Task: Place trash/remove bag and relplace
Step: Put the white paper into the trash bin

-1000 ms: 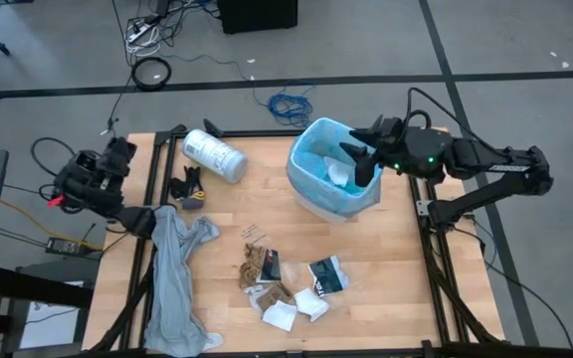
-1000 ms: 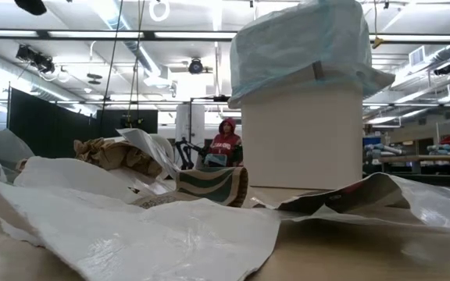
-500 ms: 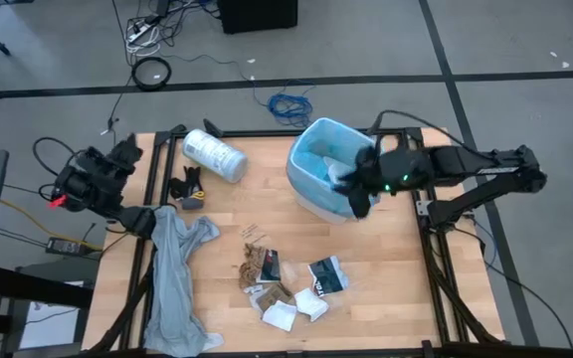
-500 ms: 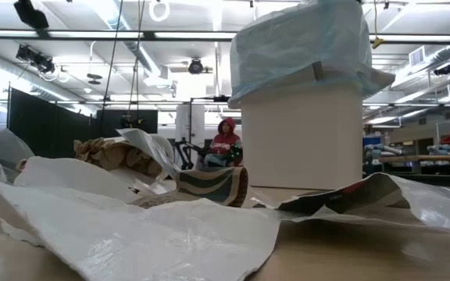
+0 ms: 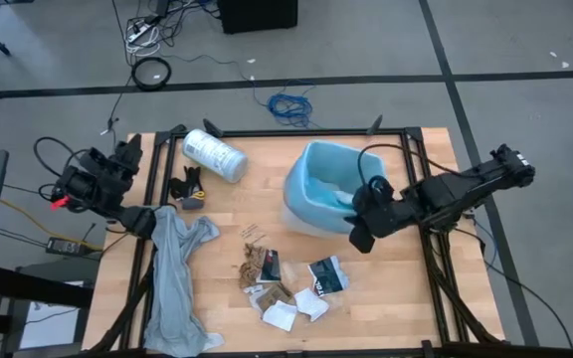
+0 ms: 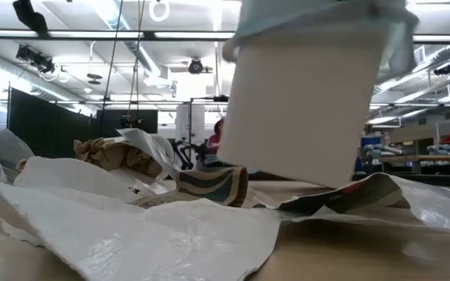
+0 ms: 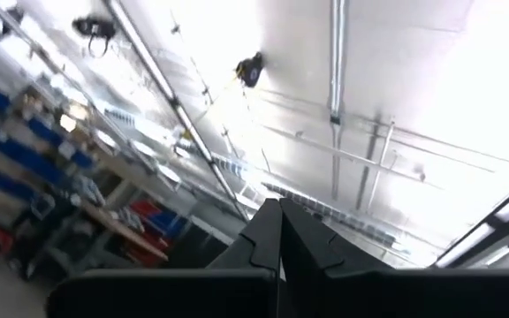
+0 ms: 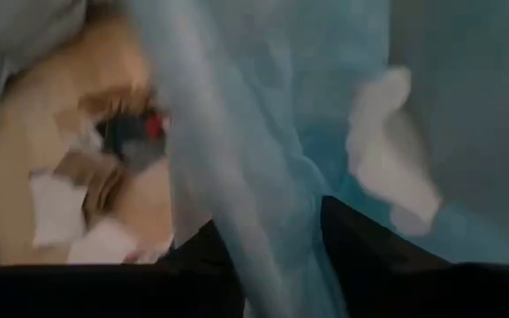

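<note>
The white bin (image 5: 301, 221) with the light-blue bag (image 5: 318, 177) over its rim stands tilted right of the table's middle; the low view shows the bin (image 6: 303, 101) tipped, one side of its base raised. A white crumpled paper (image 8: 391, 150) lies inside. My right gripper (image 5: 363, 231) sits on the bin's near right rim, part open. Loose trash (image 5: 286, 283), papers, brown wrappers and a packet, lies near the front edge. My left gripper (image 5: 127, 154) waits shut off the table's left edge, pointing up (image 7: 281, 230). My right gripper straddles the bag-covered rim (image 8: 263, 221) at the bin's near right side, one finger inside the bin and one outside. The fingers slant down from the table's right. The bin leans, one side of its base off the table.
A limp grey cloth (image 5: 174, 278) hangs over the front left of the table. A white printed roll (image 5: 214, 155) and a small black and yellow item (image 5: 187, 187) lie at the far left. In the low view the trash (image 6: 116, 156) fills the foreground.
My right gripper has dropped from above the bin's far right side toward the near edge and tipped downward onto the near right rim. The bin has slid toward the near edge and a little left, and has tilted, its base lifting on one side.
</note>
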